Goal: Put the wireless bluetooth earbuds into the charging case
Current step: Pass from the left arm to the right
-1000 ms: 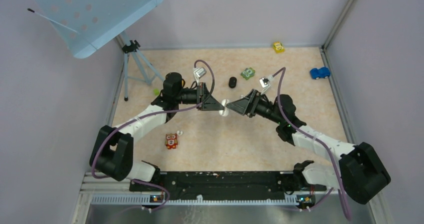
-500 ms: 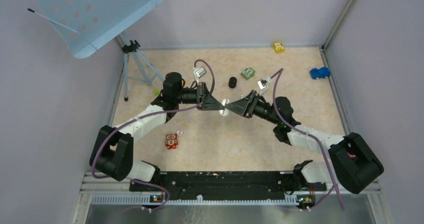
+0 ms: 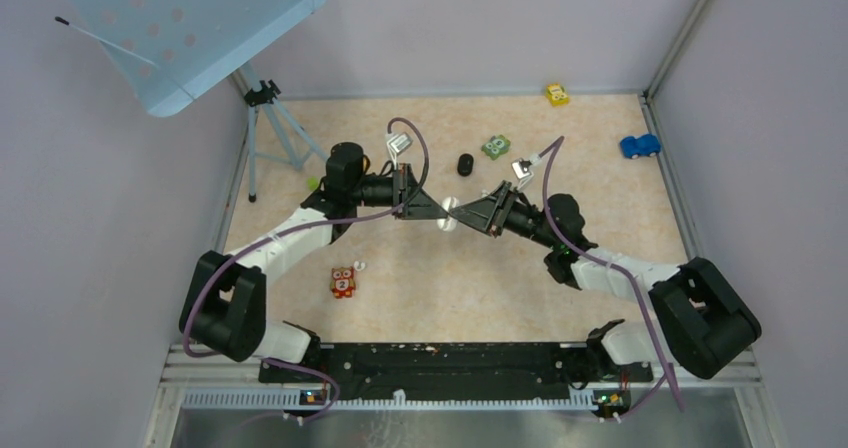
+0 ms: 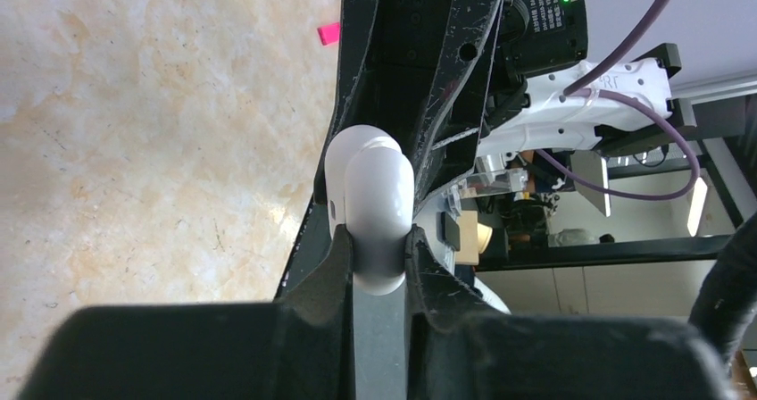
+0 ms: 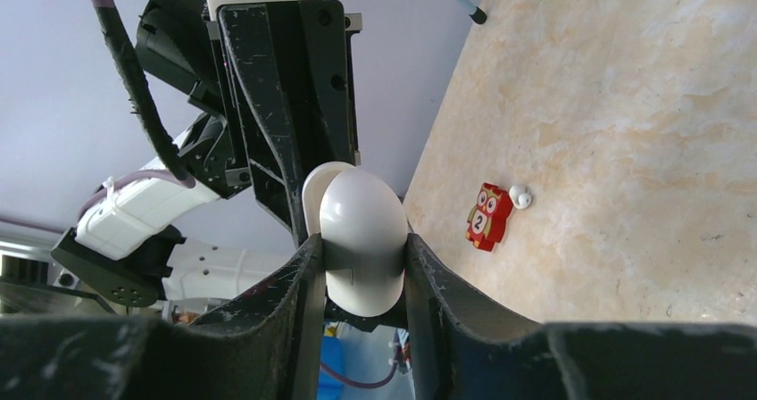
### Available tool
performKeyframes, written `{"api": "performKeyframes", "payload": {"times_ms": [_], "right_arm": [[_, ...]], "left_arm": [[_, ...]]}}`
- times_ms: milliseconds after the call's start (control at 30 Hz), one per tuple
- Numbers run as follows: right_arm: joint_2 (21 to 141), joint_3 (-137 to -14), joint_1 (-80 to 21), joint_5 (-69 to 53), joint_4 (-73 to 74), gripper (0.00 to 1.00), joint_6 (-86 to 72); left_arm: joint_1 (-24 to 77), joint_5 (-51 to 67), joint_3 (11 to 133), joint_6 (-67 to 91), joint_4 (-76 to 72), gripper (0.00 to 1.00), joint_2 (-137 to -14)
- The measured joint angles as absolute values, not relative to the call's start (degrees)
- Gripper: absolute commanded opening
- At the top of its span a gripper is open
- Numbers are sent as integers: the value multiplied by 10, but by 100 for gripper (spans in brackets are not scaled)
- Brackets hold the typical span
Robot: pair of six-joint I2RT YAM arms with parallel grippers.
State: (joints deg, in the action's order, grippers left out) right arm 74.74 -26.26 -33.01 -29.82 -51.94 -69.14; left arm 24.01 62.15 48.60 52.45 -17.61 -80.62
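Owl toy (image 5: 490, 217): red, numeral "2" on a pale round patch on its belly; legible in the right wrist view, fainter from the top.
Label (image 4: 544, 16) on the black arm housing: white print, too small to read.

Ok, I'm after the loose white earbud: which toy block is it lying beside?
The red owl block marked 2, nearer the arm bases; the white earbud lies just beside it. The green block sits farther back.
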Motion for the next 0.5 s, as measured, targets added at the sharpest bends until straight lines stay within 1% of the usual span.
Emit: {"api": "performKeyframes", "payload": {"times_ms": [33,67,100,133,200,367,500], "right_arm": [[747,-262,-330,-297,-521,14,-693],[747,-262,-330,-297,-521,9,-693],[747,-262,-330,-297,-522,1,-693],[747,-262,-330,-298,-522,0,-693],[747,-261,-331,-298,-521,0,-693],[747,-250,-333,-301,-523,0,-693],[748,-249,-333,-303,-523,0,-693]], "left_arm": [[240,621,488,522,-172,40,-806],[239,622,493,517,-162,51,-806],[237,622,496,509,-156,57,-806],[235,623,500,506,-149,62,-806],[229,626,508,501,-141,67,-806],[206,628,517,489,-127,72,-796],[200,633,518,472,-112,78,-789]]}}
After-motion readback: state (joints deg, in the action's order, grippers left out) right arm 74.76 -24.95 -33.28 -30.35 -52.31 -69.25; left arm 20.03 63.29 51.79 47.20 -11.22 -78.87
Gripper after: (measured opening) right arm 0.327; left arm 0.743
